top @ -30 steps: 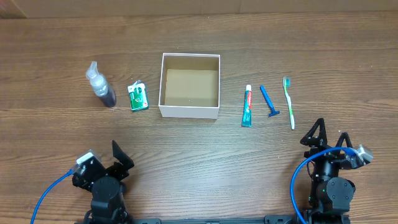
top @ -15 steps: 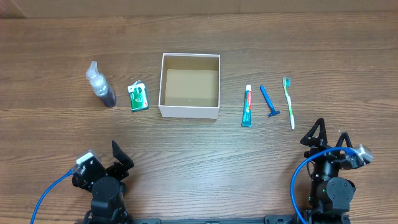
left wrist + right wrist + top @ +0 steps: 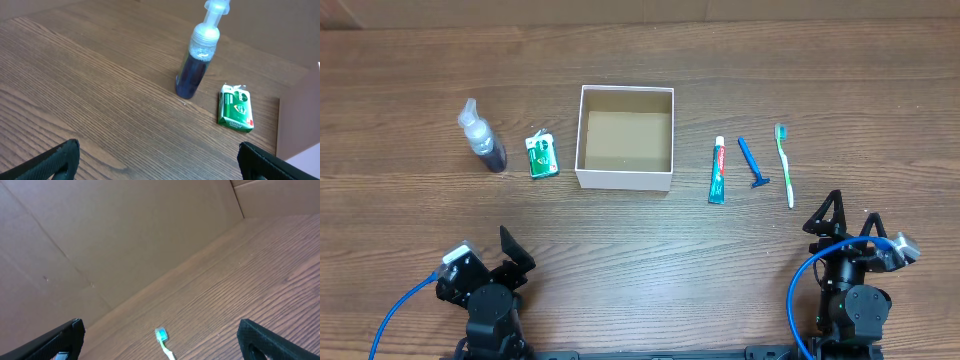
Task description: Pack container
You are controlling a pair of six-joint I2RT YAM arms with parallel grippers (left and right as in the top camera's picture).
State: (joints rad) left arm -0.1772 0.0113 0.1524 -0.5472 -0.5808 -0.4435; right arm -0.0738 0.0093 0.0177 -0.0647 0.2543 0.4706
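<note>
The container (image 3: 625, 179), a square white-walled box with a brown cardboard floor, stands open-topped and empty at the table's middle. Left of it lie a green packet (image 3: 542, 156) (image 3: 235, 107) and a dark spray bottle (image 3: 482, 138) (image 3: 196, 56). Right of it lie a toothpaste tube (image 3: 718, 171), a blue razor (image 3: 752, 163) and a green toothbrush (image 3: 784, 162) (image 3: 164, 341). My left gripper (image 3: 516, 254) is open and empty at the front left. My right gripper (image 3: 831, 212) is open and empty at the front right, just short of the toothbrush.
A corner of the container's white wall (image 3: 300, 145) shows at the right edge of the left wrist view. A brown cardboard wall (image 3: 125, 240) rises beyond the table's far edge in the right wrist view.
</note>
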